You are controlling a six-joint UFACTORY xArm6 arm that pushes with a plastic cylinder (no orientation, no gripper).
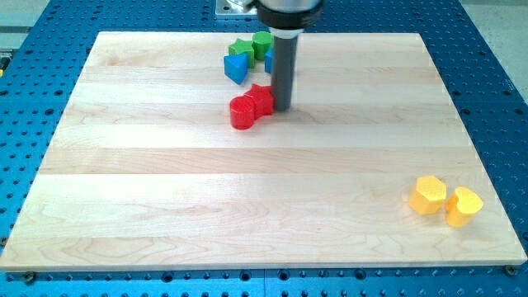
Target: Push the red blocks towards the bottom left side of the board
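Observation:
Two red blocks lie touching near the view's top centre: a red cylinder (242,112) at the lower left and a red star-like block (261,98) at its upper right. My tip (281,108) rests on the board right against the right side of the star-like block. The dark rod rises straight up from it to the arm at the view's top.
A blue triangular block (236,68), a green block (241,47), a green cylinder (262,43) and a blue block (269,59) partly hidden by the rod cluster near the top edge. Two yellow blocks (429,195) (464,205) sit at the bottom right. The wooden board (165,181) lies on a blue perforated table.

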